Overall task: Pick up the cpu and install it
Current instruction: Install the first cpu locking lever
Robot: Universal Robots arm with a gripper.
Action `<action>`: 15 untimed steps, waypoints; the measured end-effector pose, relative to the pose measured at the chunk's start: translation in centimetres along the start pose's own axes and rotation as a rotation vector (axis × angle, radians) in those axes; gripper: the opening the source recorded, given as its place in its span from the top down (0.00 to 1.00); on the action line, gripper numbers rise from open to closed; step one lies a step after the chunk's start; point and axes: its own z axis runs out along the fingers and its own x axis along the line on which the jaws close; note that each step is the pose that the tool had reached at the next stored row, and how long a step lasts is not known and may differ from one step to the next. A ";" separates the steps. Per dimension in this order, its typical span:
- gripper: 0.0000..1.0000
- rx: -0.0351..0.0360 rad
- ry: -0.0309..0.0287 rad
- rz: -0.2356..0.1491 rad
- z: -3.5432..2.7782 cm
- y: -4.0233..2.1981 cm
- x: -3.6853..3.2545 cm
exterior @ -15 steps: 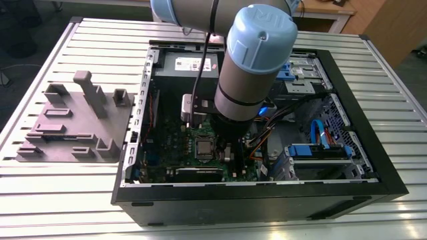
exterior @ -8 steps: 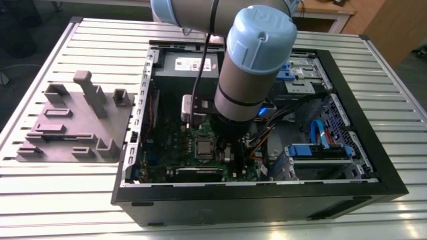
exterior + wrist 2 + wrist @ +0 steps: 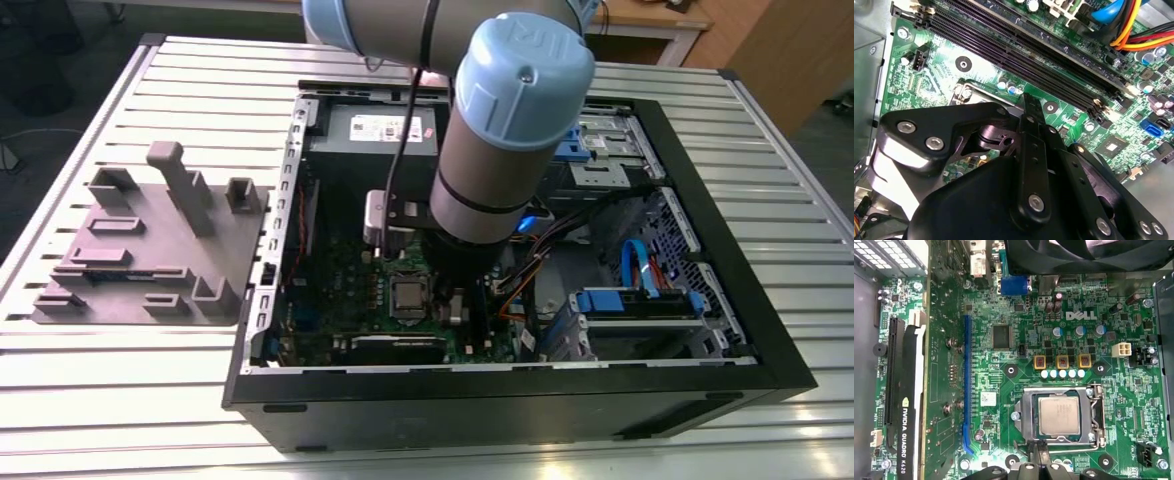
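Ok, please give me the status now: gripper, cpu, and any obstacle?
Gripper low over the green board, beside the socket. Cpu seated flat in the socket frame, not held. No obstacle on the cpu.

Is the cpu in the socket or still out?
In: the small silvery-grey square cpu lies flat inside the metal socket frame on the green board.

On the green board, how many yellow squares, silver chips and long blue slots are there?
yellow squares: 3
silver chip: 1
long blue slot: 1
Total: 5
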 end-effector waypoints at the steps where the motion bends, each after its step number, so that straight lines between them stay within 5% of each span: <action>1: 0.90 0.0000 -0.0001 0.000 0.02 -0.03 0.00; 15: 0.90 0.0000 -0.0030 0.000 0.10 -0.43 -0.02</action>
